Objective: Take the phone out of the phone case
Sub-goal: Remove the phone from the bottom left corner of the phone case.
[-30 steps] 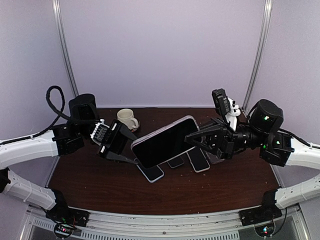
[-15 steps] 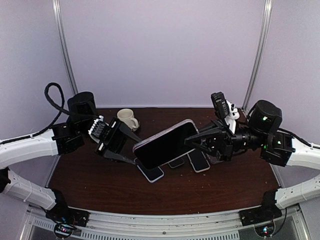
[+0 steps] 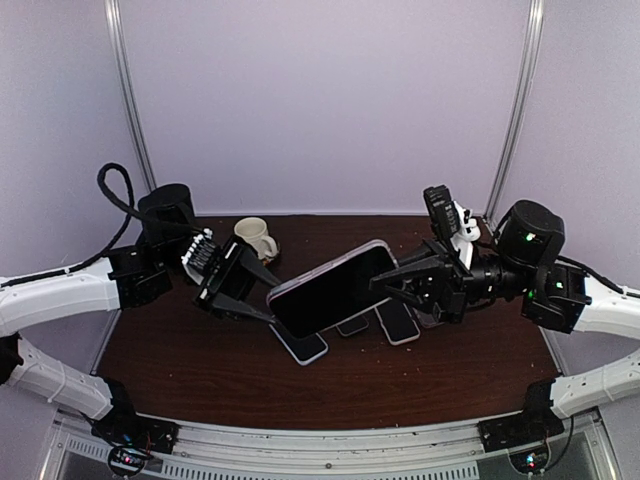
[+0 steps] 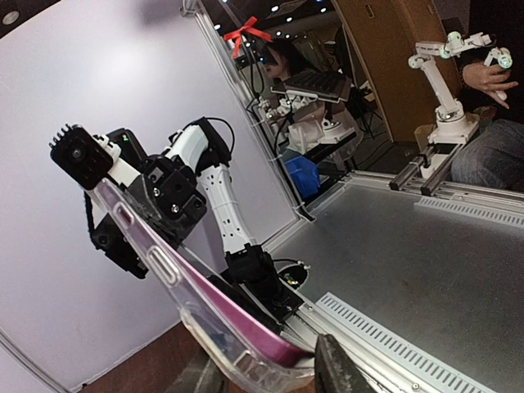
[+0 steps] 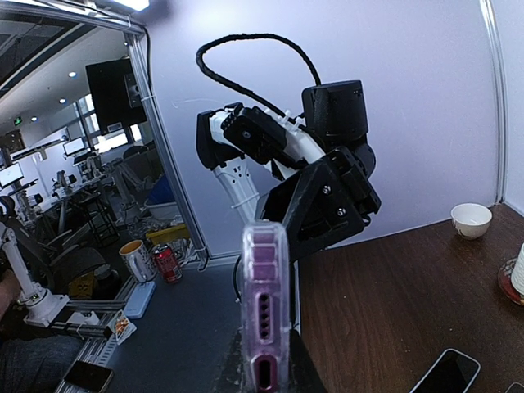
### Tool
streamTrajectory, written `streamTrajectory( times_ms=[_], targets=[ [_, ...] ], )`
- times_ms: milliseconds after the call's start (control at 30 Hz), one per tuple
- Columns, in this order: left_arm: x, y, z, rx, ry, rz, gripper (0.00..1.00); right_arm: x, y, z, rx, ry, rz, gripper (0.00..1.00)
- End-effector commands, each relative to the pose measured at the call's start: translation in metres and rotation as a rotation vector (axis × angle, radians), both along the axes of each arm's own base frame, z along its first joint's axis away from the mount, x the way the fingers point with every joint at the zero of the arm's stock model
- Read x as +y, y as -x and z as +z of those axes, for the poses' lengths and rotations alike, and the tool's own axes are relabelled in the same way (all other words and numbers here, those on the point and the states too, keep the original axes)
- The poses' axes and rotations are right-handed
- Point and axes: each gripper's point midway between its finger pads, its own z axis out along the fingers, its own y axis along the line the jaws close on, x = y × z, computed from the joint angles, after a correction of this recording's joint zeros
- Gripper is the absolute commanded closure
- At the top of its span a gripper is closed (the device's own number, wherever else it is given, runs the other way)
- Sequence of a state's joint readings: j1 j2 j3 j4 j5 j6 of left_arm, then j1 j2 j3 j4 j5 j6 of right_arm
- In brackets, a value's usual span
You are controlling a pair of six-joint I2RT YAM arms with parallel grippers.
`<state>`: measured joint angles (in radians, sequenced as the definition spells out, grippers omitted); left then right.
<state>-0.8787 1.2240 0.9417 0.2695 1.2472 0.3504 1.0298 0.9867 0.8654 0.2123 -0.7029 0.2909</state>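
Observation:
A pink phone (image 3: 330, 290) in a clear phone case (image 4: 155, 262) hangs tilted above the table, screen up, held by my right arm. My right gripper (image 3: 385, 280) is shut on its upper right end; in the right wrist view the case's bottom edge (image 5: 264, 278) stands upright between the jaws of that gripper (image 5: 264, 368). My left gripper (image 3: 268, 300) is still open around the lower left end. In the left wrist view the case corner sits between the two dark fingers of this gripper (image 4: 270, 372), with the phone's pink edge (image 4: 246, 319) against the right one.
A cream mug (image 3: 254, 238) stands at the back left of the brown table (image 3: 200, 370). Four other phones lie flat beneath the held one (image 3: 300, 345), (image 3: 351, 326), (image 3: 397, 322). A white object (image 3: 462, 222) sits at the back left.
The left gripper's jaws have narrowed around the case's lower left end. The phone has barely moved. The right gripper kept its grip.

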Motion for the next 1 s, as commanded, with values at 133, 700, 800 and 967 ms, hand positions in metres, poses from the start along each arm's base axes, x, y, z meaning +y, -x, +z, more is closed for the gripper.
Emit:
streamTrajectory(
  times_ms=[133,700,800,967],
  targets=[
    [-0.001,0.0,0.011,-0.052,0.052,0.0,0.66,-0.005,0.013,0.034,-0.029,-0.093,0.065,1.0],
    [-0.005,-0.011,0.005,-0.126,0.061,0.1,0.81,0.011,0.033,0.017,0.066,-0.023,0.207,1.0],
    [-0.007,-0.015,0.003,-0.138,0.06,0.13,0.83,0.012,0.035,0.016,0.073,-0.019,0.219,1.0],
    [-0.011,-0.024,0.0,-0.146,0.046,0.186,0.87,0.014,0.04,0.015,0.088,-0.014,0.249,1.0]
  ],
)
